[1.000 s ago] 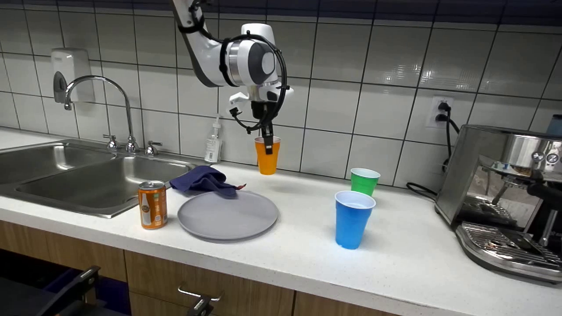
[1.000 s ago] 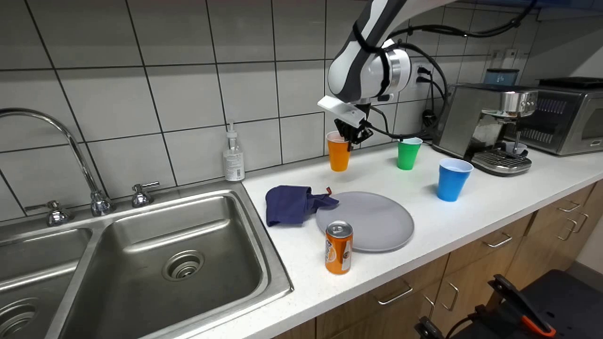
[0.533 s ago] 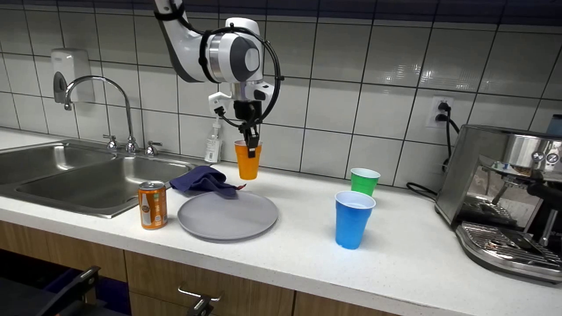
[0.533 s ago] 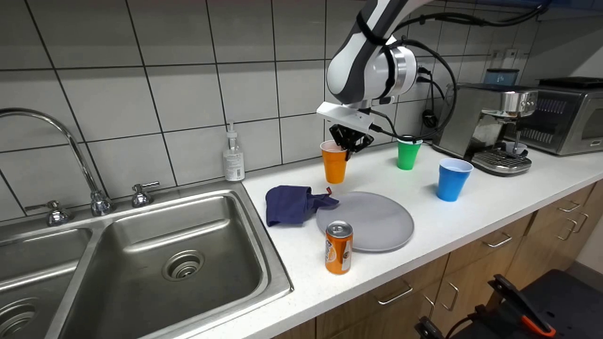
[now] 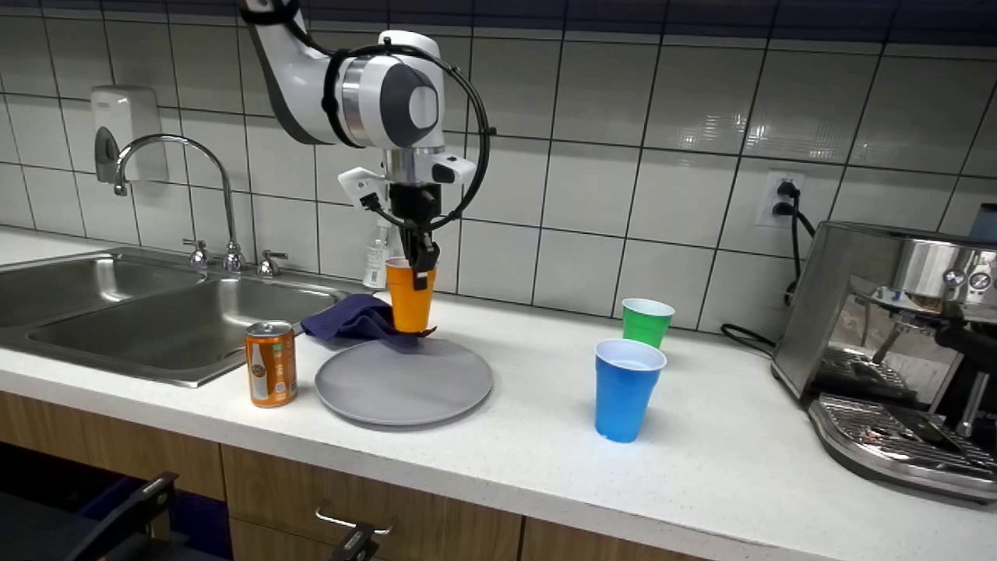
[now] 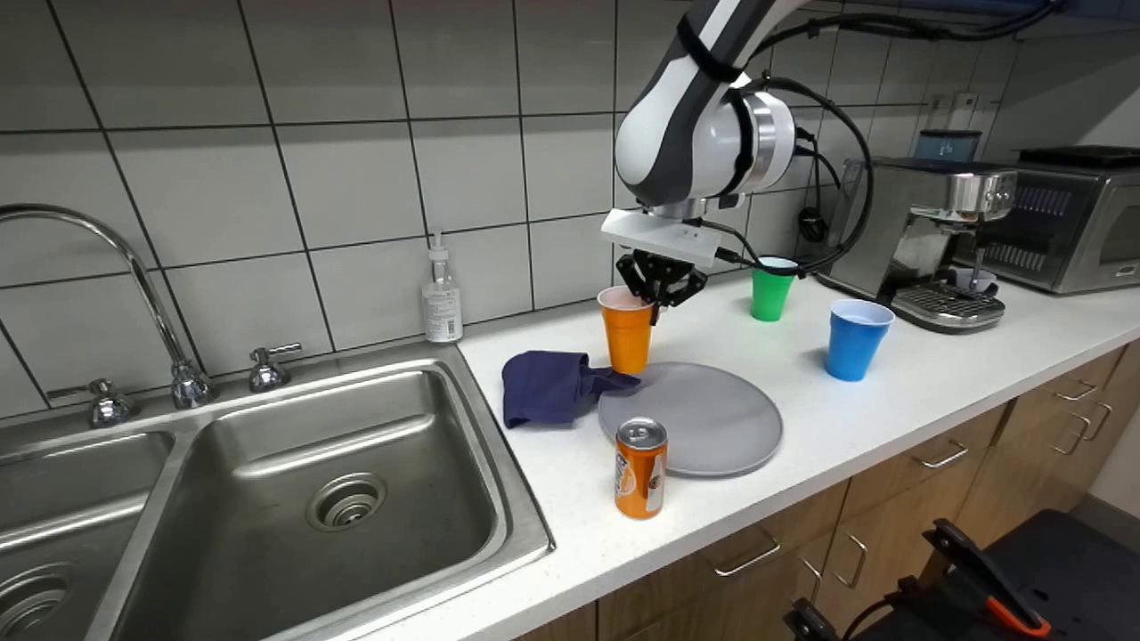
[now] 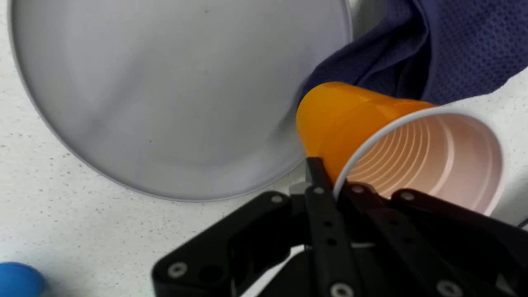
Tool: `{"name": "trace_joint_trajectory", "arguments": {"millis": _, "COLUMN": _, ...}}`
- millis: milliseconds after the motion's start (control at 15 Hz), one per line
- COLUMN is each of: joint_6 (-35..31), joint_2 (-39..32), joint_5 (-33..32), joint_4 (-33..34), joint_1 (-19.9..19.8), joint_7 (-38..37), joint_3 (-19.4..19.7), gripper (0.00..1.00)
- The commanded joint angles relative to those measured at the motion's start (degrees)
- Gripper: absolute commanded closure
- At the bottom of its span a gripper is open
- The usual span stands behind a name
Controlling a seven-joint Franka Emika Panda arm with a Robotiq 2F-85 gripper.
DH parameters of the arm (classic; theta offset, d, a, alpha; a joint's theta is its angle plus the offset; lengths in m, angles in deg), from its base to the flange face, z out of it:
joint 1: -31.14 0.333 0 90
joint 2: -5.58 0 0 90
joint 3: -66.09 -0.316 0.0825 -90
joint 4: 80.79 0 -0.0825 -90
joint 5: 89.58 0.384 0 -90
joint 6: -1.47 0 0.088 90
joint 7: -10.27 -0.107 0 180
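The counter (image 5: 545, 409) is brightly lit; glare is reflected by the sink (image 6: 245, 512). In the wrist view, the plate (image 7: 181, 99) is softly shadowed beside the orange cup (image 7: 342, 119); the blue cup (image 7: 18, 280) is blurred.

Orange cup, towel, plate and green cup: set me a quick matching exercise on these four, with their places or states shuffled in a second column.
Things
1. orange cup
2. towel
3. plate
4. green cup

Places and states
A. crumpled beside the sink
B. standing on the counter near the tiled wall
C. pinched by its wall in the gripper
D. grey, flat and round

Pairs: 1-C, 2-A, 3-D, 4-B
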Motion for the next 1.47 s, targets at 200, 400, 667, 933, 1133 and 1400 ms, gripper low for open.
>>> {"name": "trace_joint_trajectory", "arguments": {"millis": 200, "joint_6": 1.9, "joint_2": 2.8, "joint_5": 1.1, "joint_4": -4.1, "joint_1": -0.3, "joint_7": 6.4, "joint_3": -1.8, "gripper": 0.99}}
{"name": "trace_joint_trajectory", "arguments": {"millis": 400, "joint_6": 2.4, "joint_2": 2.8, "joint_5": 1.5, "joint_4": -4.8, "joint_1": -0.3, "joint_7": 8.2, "joint_3": -2.2, "gripper": 0.99}}
{"name": "trace_joint_trajectory", "arguments": {"millis": 667, "joint_6": 3.9, "joint_2": 3.1, "joint_5": 2.9, "joint_4": -5.2, "joint_1": -0.5, "joint_7": 11.0, "joint_3": -3.0, "gripper": 0.99}}
{"name": "trace_joint_trajectory", "arguments": {"millis": 933, "joint_6": 5.6, "joint_2": 3.7, "joint_5": 3.5, "joint_4": -5.7, "joint_1": -0.4, "joint_7": 13.2, "joint_3": -3.3, "gripper": 0.99}}
{"name": "trace_joint_trajectory", "arguments": {"millis": 1133, "joint_6": 6.4, "joint_2": 3.7, "joint_5": 3.0, "joint_4": -5.7, "joint_1": -0.3, "joint_7": 13.5, "joint_3": -3.1, "gripper": 0.99}}
{"name": "trace_joint_trajectory", "arguments": {"millis": 1400, "joint_6": 6.2, "joint_2": 3.4, "joint_5": 2.8, "joint_4": -5.9, "joint_1": -0.1, "joint_7": 13.3, "joint_3": -2.9, "gripper": 0.99}}
